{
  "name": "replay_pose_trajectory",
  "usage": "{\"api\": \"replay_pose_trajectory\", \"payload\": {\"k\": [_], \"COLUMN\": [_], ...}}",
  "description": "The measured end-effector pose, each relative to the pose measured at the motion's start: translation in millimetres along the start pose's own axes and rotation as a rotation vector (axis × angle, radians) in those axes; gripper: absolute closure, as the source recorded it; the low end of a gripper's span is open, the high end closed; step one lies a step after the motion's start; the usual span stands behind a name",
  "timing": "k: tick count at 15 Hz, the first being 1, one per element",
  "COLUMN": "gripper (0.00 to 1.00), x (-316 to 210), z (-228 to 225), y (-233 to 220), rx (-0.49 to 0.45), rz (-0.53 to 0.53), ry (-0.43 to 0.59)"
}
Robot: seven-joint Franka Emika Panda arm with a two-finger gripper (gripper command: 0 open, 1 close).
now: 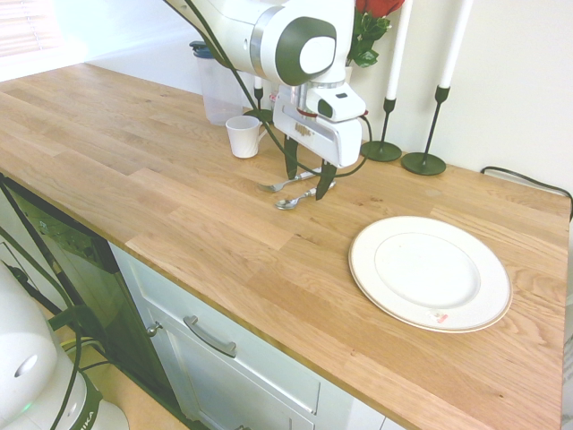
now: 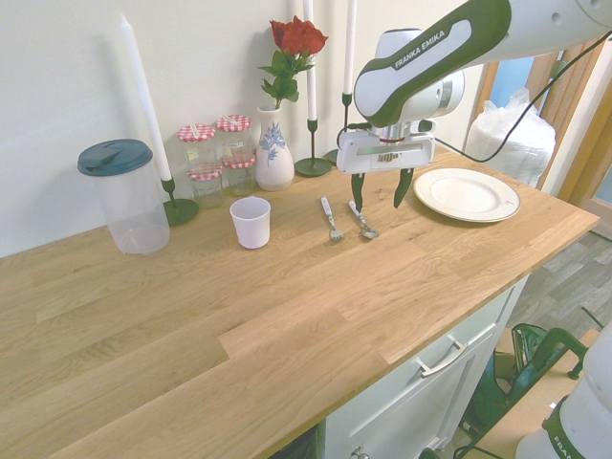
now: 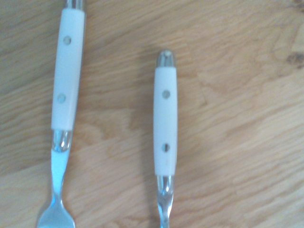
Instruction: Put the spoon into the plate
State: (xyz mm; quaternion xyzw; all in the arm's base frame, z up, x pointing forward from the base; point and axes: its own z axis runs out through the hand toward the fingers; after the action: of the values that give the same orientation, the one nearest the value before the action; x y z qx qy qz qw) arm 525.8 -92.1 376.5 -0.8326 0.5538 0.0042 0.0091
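1. Gripper [image 1: 309,170] hangs above the cutlery, fingers spread wide, nothing between them in either exterior view.
2. Spoon [image 1: 288,203] lies on the table [image 1: 179,206], beneath the gripper, bowl pointing away from the plate [image 1: 430,273]. It is off the plate, with bare wood between them.
3. Fork [image 1: 270,187] lies beside the spoon, on the side nearer the mug [image 1: 243,136]. Second exterior view gives the gap between the two more clearly; in the first, gripper fingers cross in front of the handles.
4. Wrist view alone gives handle detail: white grips, two round rivets apiece, metal collars. Spoon's bowl and fork's tines fall outside that frame; both exterior views show the working ends.
5. Plate: a reddish mark at the rim stands out in the first exterior view. Wrist view misses the plate altogether.
6. Second exterior view alone shows jars [image 2: 236,158] with red-checked lids and a white vase [image 2: 273,153] with a blue pattern. First catches only part of the red flower [image 1: 378,7] and its leaves.
7. Lidded plastic container [image 2: 129,206] near the mug: whole in the second exterior view, partly behind the arm and mug in the first.
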Motion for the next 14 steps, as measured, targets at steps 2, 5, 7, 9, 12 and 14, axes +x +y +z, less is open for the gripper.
{"api": "replay_pose_trajectory", "payload": {"k": [2,5,7,9,12,14], "gripper": [0.0,0.0,0.0,0.0,0.0,0.0], "x": [7.7,12.9,15.9,15.7,9.9,10.7], "z": [4.6,6.3,11.9,17.0,21.7,25.9], "y": [-8.5,-15.1,-16.9,-22.3,-28.5,-28.2], "rx": [0.006,0.035,0.048,0.076,0.082,0.075], "rz": [0.0,0.024,0.038,0.047,0.056,0.071], "ry": [0.001,0.021,0.025,0.025,0.026,0.022]}}
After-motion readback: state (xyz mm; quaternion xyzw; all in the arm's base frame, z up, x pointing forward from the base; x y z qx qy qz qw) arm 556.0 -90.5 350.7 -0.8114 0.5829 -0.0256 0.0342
